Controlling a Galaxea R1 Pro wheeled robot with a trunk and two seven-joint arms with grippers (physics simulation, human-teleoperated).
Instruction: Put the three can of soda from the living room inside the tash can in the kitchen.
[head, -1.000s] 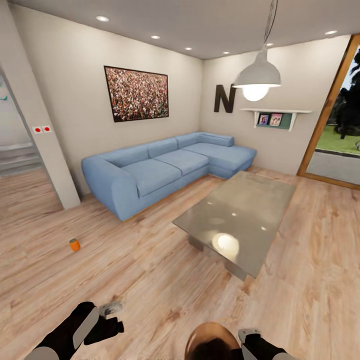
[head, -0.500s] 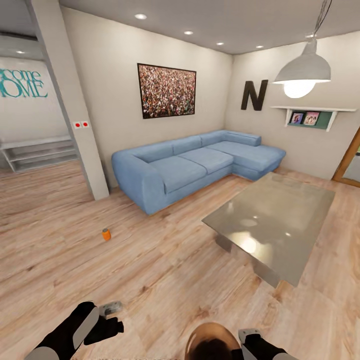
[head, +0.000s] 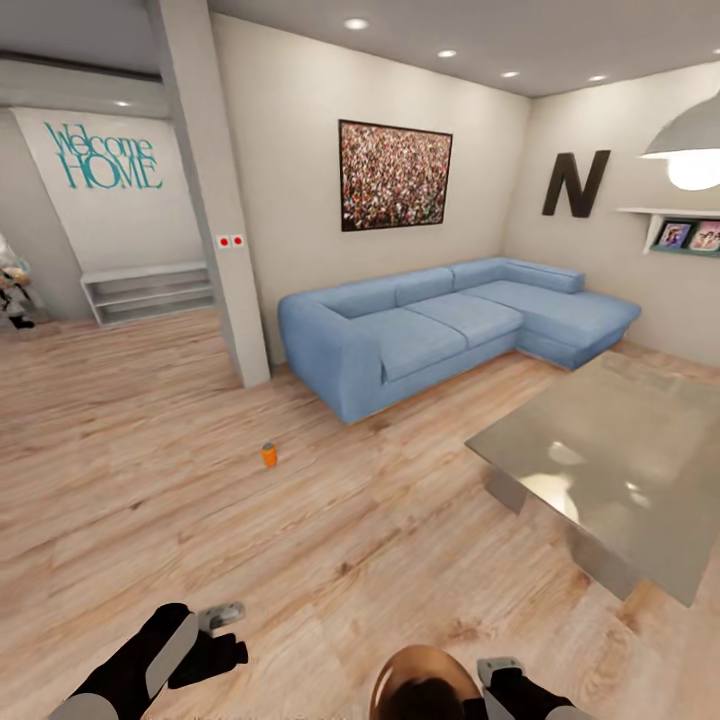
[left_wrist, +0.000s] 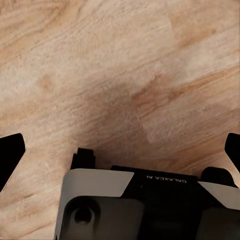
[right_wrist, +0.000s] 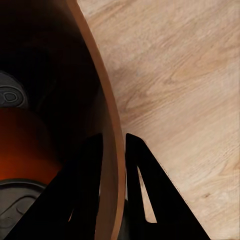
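Across the living room's wood floor (head: 400, 520), past the blue sofa (head: 440, 335), the trash can (head: 420, 680) hangs from the right gripper (right_wrist: 112, 150), pinched on its wall, cans inside. One soda can (head: 268, 455) stands ahead-left; the left gripper (left_wrist: 120, 150), spread empty, must reach it next.

A home living room: blue corner sofa (head: 450, 325), glass coffee table (head: 620, 470), light wood floor (head: 150, 480), framed picture (head: 394, 176).

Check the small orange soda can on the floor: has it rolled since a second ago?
No. The small orange soda can keeps its spot beside the grey pillar; the camera turned.
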